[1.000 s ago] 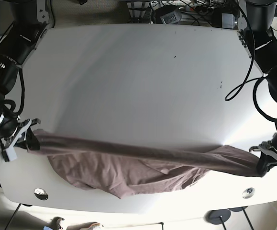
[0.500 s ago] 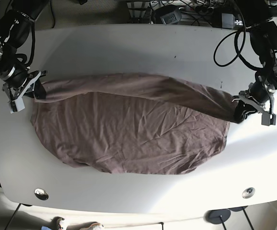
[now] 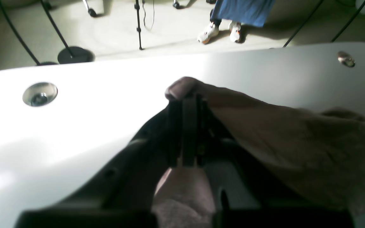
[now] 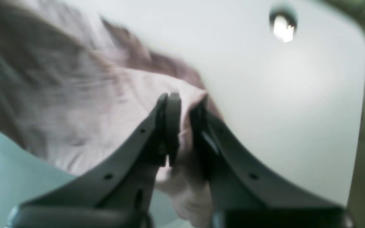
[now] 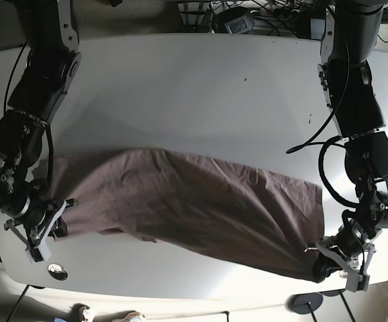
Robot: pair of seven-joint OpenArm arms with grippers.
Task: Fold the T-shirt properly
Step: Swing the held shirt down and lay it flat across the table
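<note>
The brown T-shirt (image 5: pixel 194 201) lies in a wide slanted band across the front half of the white table (image 5: pixel 194 87). My left gripper (image 5: pixel 322 263), on the right in the base view, is shut on the shirt's corner at the front right edge. In the left wrist view the gripper (image 3: pixel 185 98) pinches a fold of the shirt (image 3: pixel 296 142). My right gripper (image 5: pixel 54 227), at the front left, is shut on the shirt's other end. In the right wrist view the gripper (image 4: pixel 184 106) has the shirt (image 4: pixel 74 104) bunched between its fingers.
A round metal grommet (image 5: pixel 57 271) sits in the table's front left corner; another grommet (image 3: pixel 40 94) shows in the left wrist view. Cables and devices (image 5: pixel 247 17) crowd the back edge. Stand bases (image 3: pixel 74 55) and a person's feet (image 3: pixel 220 30) are on the floor past the front edge.
Both grippers went from the front half out to mid-table, spreading the shirt, then came back to the front corners. The shirt now lies as a flatter slanted band.
</note>
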